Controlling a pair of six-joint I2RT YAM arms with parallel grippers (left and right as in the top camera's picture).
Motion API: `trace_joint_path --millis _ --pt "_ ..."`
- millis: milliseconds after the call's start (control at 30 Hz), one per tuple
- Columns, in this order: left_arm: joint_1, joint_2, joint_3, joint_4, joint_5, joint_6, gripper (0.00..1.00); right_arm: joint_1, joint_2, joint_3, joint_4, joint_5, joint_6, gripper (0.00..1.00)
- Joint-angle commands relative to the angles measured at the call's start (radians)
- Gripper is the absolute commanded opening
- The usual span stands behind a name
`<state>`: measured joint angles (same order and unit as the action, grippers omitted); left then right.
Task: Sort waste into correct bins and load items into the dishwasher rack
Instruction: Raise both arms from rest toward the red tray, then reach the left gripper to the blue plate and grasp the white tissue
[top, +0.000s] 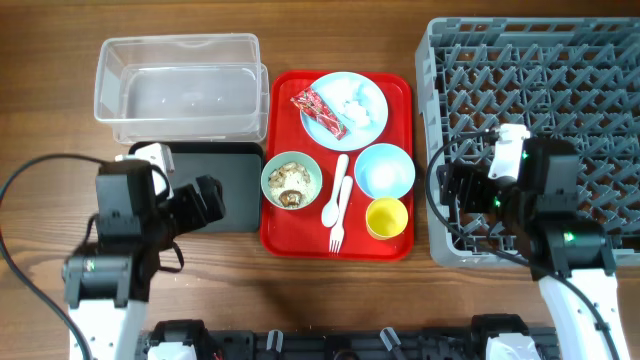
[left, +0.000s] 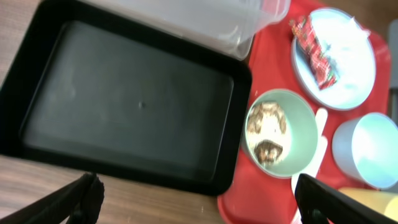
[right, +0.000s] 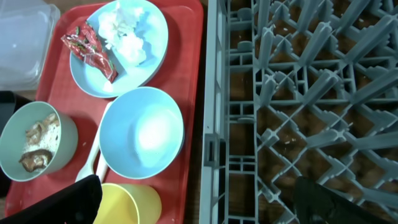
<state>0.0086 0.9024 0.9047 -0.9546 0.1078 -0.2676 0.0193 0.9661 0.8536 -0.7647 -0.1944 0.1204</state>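
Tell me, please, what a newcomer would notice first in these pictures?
The flat red plastic serving tray in the middle of the wooden table stands out, crowded with dishes: a light blue round plate bearing a red crinkled snack wrapper at its far end, a small yellow cup at its near right corner. To its right stands the large square grey plastic dishwasher rack, the biggest thing in view.

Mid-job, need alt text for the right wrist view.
A red tray on the left holds a blue plate with wrapper and tissue, a blue bowl, a green bowl of scraps and a yellow cup. The rack fills the right; the open fingers frame the bottom corners.
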Motion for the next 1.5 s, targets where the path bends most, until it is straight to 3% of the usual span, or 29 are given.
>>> trace_joint_path --millis 0,100,333,600,700,1067,1267,1467 --pt "-0.002 0.059 0.043 -0.032 0.023 -0.002 1.0 0.002 0.008 0.027 -0.012 -0.017 0.011 1.0" --pt "-0.002 0.082 0.043 -0.017 0.023 -0.002 1.0 0.002 0.003 0.027 0.012 -0.009 0.011 1.0" --pt "-0.011 0.164 0.076 0.191 0.146 -0.024 1.0 0.002 0.003 0.027 0.004 0.072 0.018 1.0" --pt "-0.156 0.554 0.398 0.204 0.12 0.007 1.0 0.002 0.003 0.027 -0.011 0.171 0.082 1.0" --pt "-0.233 0.697 0.514 0.298 0.108 0.045 1.0 0.002 0.003 0.027 -0.011 0.173 0.092 1.0" --pt "-0.442 1.022 0.522 0.811 0.093 0.059 1.0 0.002 0.004 0.027 -0.012 0.172 0.092 1.0" --pt "-0.506 1.164 0.522 0.941 0.065 0.059 0.99 0.002 0.004 0.027 -0.024 0.172 0.092 1.0" --pt "-0.522 1.245 0.522 0.966 -0.013 0.059 0.99 0.002 0.006 0.027 -0.039 0.172 0.092 1.0"
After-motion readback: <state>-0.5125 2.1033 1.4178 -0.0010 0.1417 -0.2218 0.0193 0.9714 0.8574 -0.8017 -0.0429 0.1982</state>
